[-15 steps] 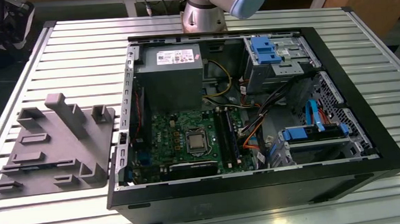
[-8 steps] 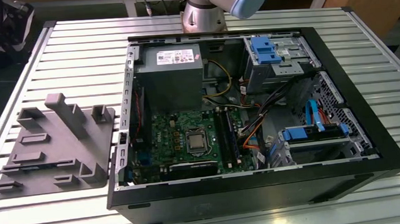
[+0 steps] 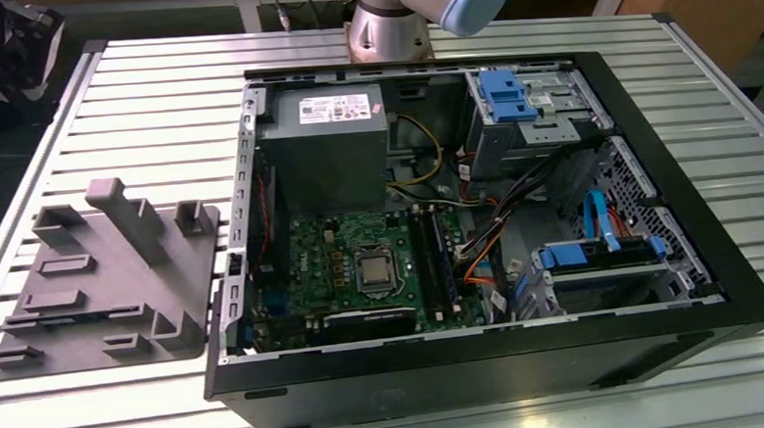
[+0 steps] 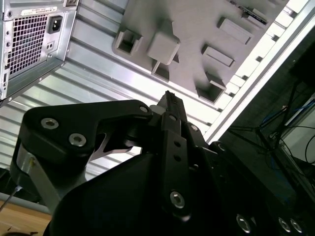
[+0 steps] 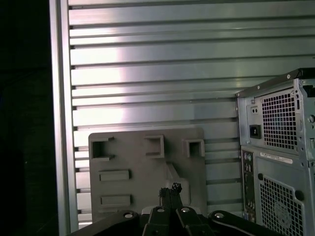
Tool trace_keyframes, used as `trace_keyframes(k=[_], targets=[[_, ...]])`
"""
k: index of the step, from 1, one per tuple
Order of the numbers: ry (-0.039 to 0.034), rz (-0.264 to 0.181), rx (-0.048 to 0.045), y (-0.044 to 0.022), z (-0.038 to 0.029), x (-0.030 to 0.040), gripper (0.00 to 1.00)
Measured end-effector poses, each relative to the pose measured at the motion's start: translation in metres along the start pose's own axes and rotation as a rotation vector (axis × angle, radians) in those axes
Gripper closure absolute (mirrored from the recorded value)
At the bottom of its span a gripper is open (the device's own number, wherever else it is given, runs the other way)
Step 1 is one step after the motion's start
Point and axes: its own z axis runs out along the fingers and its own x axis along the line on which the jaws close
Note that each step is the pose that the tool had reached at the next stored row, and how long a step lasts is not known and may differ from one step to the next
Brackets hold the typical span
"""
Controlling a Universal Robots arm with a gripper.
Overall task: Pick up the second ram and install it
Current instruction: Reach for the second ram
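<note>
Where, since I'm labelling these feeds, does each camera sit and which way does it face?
Exterior view: off the arm, high above the table, looking down into the open computer case; the arm shows beyond it.
First wrist view: on the wrist, looking along the shut gripper at the grey tray on the table.
Second wrist view: on the wrist, looking past the gripper's side, obliquely, at the tray.
Shared: all three show tray and case.

The second ram (image 3: 452, 267) is a long, thin, dark stick. It stands on its edge in the long holder on the grey tray, at the exterior view's left.
</note>
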Motion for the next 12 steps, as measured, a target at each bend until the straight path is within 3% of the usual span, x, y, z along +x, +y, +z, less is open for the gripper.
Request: trace_keyframes(k=[12], targets=[[0.0000,0.000,0.0000,-0.0038,0.0006,0.0011,0.89]])
